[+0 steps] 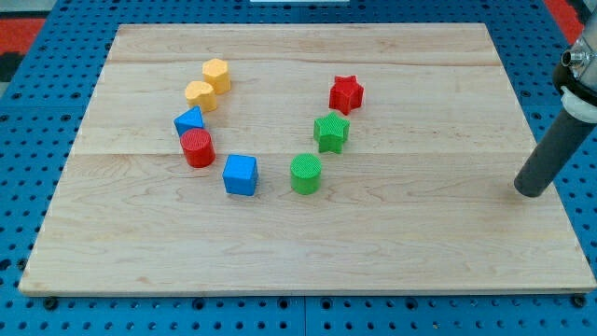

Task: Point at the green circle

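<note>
The green circle (pixel 305 174) is a green cylinder near the middle of the wooden board (pixel 298 252), just below a green star (pixel 331 132). My tip (pixel 532 191) rests on the board at the view's right, far to the right of the green circle and apart from every block. The dark rod rises from the tip toward the view's upper right corner.
A red star (pixel 346 93) sits above the green star. A blue cube (pixel 240 175) lies left of the green circle. Further left are a red cylinder (pixel 198 147), a blue triangle (pixel 188 121) and two yellow blocks (pixel 201 94) (pixel 216 75).
</note>
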You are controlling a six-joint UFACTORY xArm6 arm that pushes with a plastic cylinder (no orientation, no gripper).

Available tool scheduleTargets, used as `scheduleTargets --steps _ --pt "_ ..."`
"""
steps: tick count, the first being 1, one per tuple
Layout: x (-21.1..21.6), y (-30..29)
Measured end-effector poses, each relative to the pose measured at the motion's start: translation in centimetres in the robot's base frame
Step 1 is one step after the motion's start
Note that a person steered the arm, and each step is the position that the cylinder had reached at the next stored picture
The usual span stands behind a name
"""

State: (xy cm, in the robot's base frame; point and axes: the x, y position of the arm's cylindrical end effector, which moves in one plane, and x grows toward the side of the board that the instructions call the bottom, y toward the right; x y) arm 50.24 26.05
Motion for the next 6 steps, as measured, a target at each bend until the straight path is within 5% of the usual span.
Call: scheduleTargets --steps 2,4,6 --pt "1.1 -0.5" --pt "6.5 -19.6" --pt "3.2 -24.1"
